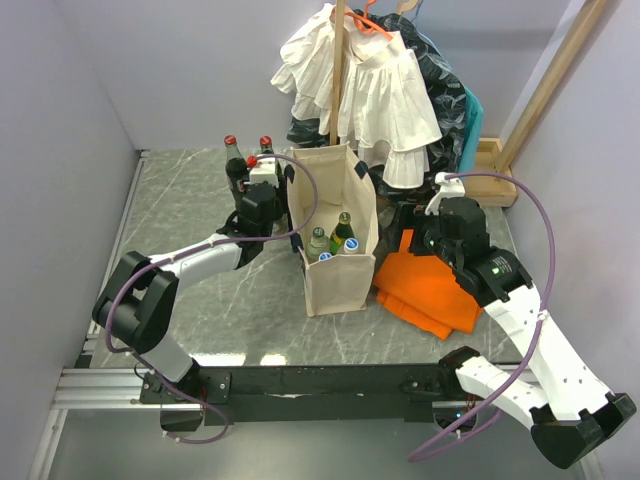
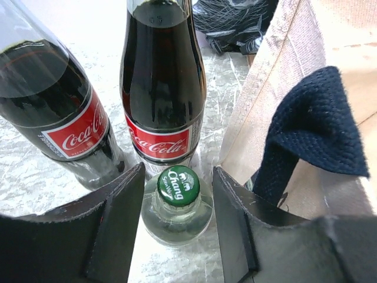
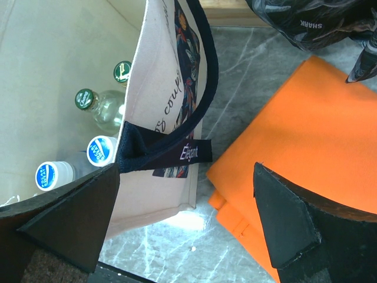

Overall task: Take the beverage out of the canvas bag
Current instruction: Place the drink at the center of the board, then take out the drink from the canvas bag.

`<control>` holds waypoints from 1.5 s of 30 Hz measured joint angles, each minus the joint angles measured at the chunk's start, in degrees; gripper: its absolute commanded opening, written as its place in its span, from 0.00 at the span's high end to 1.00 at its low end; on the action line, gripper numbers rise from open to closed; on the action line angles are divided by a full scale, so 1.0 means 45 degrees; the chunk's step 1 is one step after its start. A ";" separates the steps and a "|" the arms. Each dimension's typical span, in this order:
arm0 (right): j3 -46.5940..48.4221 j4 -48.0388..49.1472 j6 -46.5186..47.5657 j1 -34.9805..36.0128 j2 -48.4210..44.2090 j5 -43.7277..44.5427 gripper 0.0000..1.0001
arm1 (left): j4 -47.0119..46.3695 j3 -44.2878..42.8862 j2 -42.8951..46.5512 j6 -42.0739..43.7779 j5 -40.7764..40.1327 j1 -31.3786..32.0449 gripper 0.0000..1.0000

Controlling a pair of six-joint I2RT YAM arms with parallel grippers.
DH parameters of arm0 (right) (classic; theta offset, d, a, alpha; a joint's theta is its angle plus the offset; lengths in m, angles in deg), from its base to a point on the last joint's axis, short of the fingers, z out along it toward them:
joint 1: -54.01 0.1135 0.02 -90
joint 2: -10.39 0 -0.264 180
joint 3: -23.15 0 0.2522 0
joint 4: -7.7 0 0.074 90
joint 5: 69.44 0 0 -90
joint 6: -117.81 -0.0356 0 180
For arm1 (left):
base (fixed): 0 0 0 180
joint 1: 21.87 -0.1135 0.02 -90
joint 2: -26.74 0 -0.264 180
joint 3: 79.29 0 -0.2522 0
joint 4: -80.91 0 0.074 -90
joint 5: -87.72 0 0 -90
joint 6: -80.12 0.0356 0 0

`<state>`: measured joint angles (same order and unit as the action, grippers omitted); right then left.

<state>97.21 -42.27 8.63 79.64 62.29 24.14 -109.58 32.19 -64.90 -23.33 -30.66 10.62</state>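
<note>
The cream canvas bag (image 1: 338, 270) with navy handles stands upright mid-table. Several bottles stand inside it: a green-capped dark one (image 1: 343, 230), a clear one (image 1: 318, 243) and blue-capped ones (image 3: 101, 149). My left gripper (image 1: 257, 205) is open just left of the bag. In the left wrist view (image 2: 178, 177) its jaws stand either side of a clear green-capped Chang bottle (image 2: 178, 203) on the table, with a gap on each side. My right gripper (image 1: 440, 232) is open and empty at the bag's right side, above its navy handle (image 3: 177, 154).
Two Coca-Cola bottles (image 1: 232, 160) (image 2: 162, 100) stand on the table just beyond the left gripper. A folded orange cloth (image 1: 430, 285) lies right of the bag. White clothes (image 1: 360, 80) hang on a wooden post behind it. Walls close in both sides.
</note>
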 measured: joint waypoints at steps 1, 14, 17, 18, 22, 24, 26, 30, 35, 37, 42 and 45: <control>0.0000 0.0000 0.0000 0.0000 0.0000 0.0000 0.00 | -0.0005 0.0005 0.0010 0.0000 -0.0005 0.0000 0.45; -0.0146 0.0029 -0.0005 0.0000 -0.0053 0.0000 0.00 | -0.0010 0.0000 0.0398 0.0000 -0.0126 0.0005 0.38; -0.0165 0.0029 -0.0005 0.0000 -0.0053 -0.0005 0.00 | 0.0034 0.0000 0.0695 0.0005 -0.0209 0.0024 0.36; -0.0165 0.0029 -0.0005 0.0000 -0.0068 -0.0010 0.00 | 0.0044 0.0005 0.0835 0.0005 -0.0223 0.0029 0.35; -0.0165 0.0029 -0.0005 0.0000 -0.0102 -0.0029 0.00 | 0.0092 0.0000 0.1433 0.0015 -0.0228 0.0039 0.32; -0.0170 0.0029 -0.0005 0.0000 -0.0121 -0.0034 0.00 | 0.0277 -0.0005 0.1773 0.0034 -0.0223 0.0039 0.29; -0.0185 0.0029 -0.0005 0.0000 -0.0170 -0.0039 0.00 | 0.0554 -0.0092 0.2040 0.0039 -0.0209 0.0039 0.28; -0.0185 0.0029 -0.0005 0.0000 -0.0248 -0.0039 0.00 | 0.1200 -0.0267 0.2589 0.0039 -0.0087 0.0039 0.19; -0.0189 0.0029 -0.0005 0.0000 -0.0350 -0.0044 0.00 | 0.2030 -0.0384 0.3633 0.0024 0.0355 0.0044 0.01; -0.0194 0.0034 -0.0005 0.0000 -0.0364 -0.0097 0.00 | 0.2351 -0.0549 0.4085 0.0044 0.0534 0.0049 0.04; -0.0199 0.0039 0.0000 0.0000 -0.0321 -0.0282 0.00 | 0.3084 -0.1263 0.5042 0.0044 0.1054 0.0049 0.04; -0.0199 0.0044 0.0000 0.0000 -0.0306 -0.0359 0.00 | 0.3609 -0.1812 0.5430 0.0049 0.1443 0.0049 0.04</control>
<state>96.31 -42.07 8.63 79.64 60.91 22.52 -93.34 24.04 -40.46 -23.11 -24.17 10.84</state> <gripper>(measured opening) 0.999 0.966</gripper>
